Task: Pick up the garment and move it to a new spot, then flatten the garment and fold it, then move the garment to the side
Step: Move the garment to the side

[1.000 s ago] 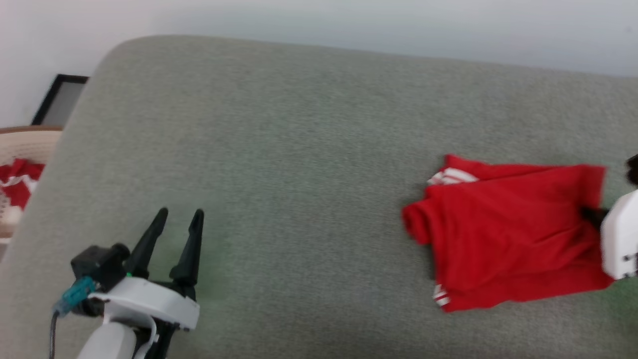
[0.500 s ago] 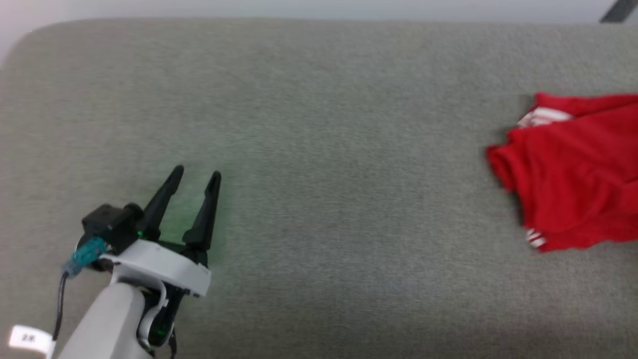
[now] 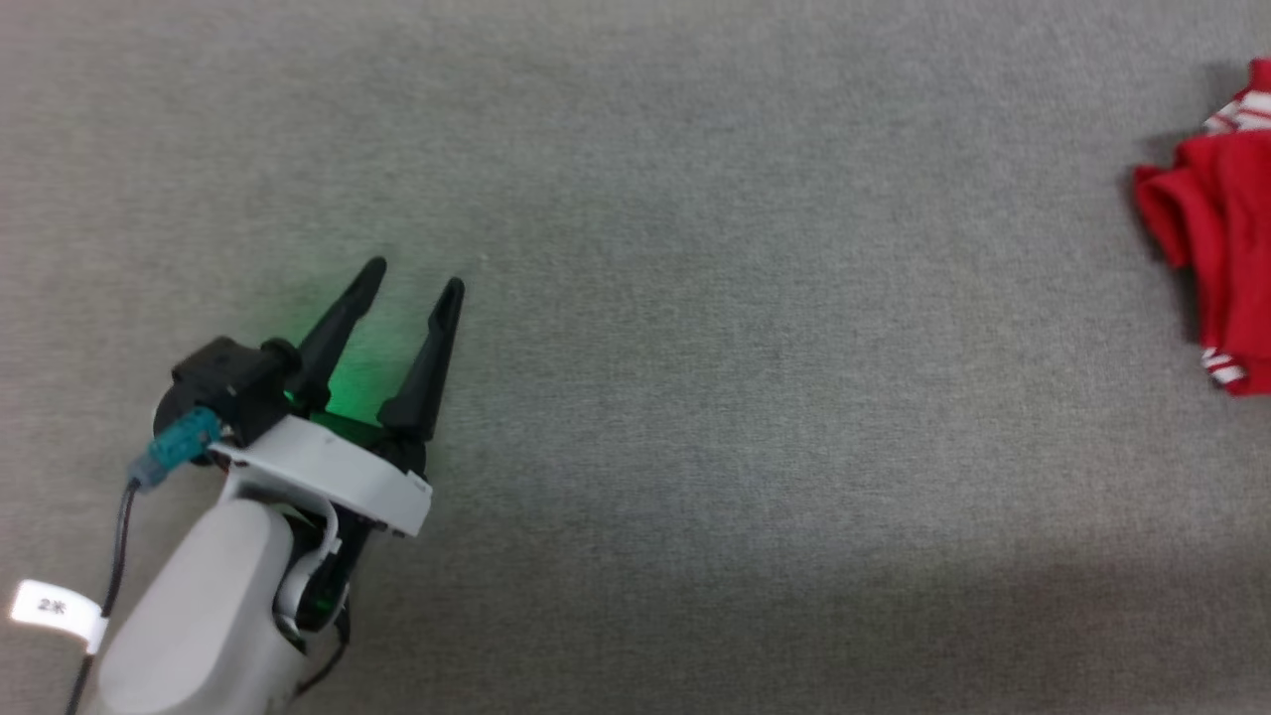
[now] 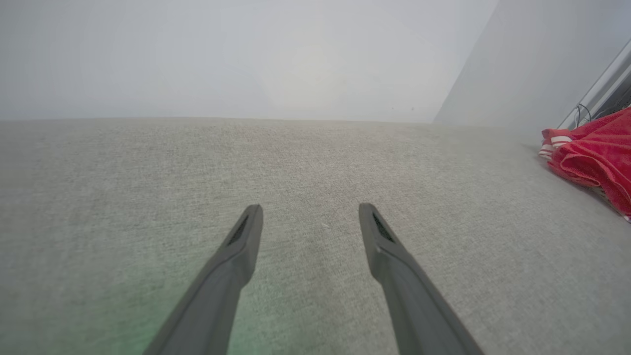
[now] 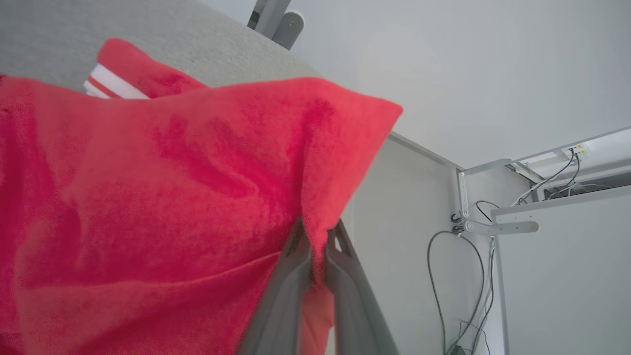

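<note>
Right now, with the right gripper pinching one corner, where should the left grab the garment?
Probably the rolled fold of the garment facing the open left gripper, approached low from the robot's left: it bulges off the surface, away from the right gripper's pinched corner.

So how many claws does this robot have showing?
2. The left claw hangs open over the grey surface, away from the red shirt; the right claw is shut on that shirt's edge.
</note>
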Available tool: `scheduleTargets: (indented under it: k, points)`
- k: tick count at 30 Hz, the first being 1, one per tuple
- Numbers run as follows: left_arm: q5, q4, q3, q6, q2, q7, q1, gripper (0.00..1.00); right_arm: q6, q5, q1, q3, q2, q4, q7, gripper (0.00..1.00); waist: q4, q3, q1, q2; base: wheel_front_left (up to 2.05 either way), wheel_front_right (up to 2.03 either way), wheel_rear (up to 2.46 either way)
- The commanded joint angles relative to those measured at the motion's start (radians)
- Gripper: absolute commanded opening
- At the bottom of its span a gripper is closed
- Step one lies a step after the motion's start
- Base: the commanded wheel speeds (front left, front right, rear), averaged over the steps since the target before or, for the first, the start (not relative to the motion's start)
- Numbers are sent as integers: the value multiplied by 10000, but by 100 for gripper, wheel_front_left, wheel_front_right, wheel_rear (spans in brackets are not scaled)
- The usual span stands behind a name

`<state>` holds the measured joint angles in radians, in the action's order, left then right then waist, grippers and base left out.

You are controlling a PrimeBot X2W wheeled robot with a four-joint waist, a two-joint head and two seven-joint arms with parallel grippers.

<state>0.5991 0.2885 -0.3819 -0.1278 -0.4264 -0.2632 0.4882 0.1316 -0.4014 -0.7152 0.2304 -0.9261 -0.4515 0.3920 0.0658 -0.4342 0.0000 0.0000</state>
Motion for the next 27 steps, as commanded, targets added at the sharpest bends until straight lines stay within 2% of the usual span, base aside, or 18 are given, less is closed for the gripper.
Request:
scheduleTargets:
  k: [1, 4, 10, 19, 26, 27]
  points:
    - [45, -12, -44, -35, -102, -11, 196, 100, -22, 164, -191, 107, -113, -229, -194, 0, 285, -341, 0, 0, 0, 0, 0]
    - [69, -27, -170, -35, -149, -11, 354, 100, -22, 490, -488, 236, -305, -669, -573, 0, 342, -520, 0, 0, 0, 0, 0]
    - [67, -55, -340, -35, -229, -11, 607, 100, -22, 983, -960, 330, -187, -1560, -1020, 0, 325, -818, 0, 0, 0, 0, 0]
    - [66, -43, -412, -35, -297, 0, 609, 100, -20, 1536, -1268, 438, 660, -2590, -1484, 0, 221, -1053, 0, 0, 0, 0, 0]
    - [87, 37, -376, -9, -315, 0, 632, 100, -22, 1982, -1779, 143, 1171, -3354, -1873, 0, 117, -1009, 0, 0, 0, 0, 0]
    - [99, 48, -357, -9, -312, 0, 618, 100, -20, 2076, -1839, 90, 1241, -3442, -1934, 3, 112, -962, 0, 0, 0, 0, 0]
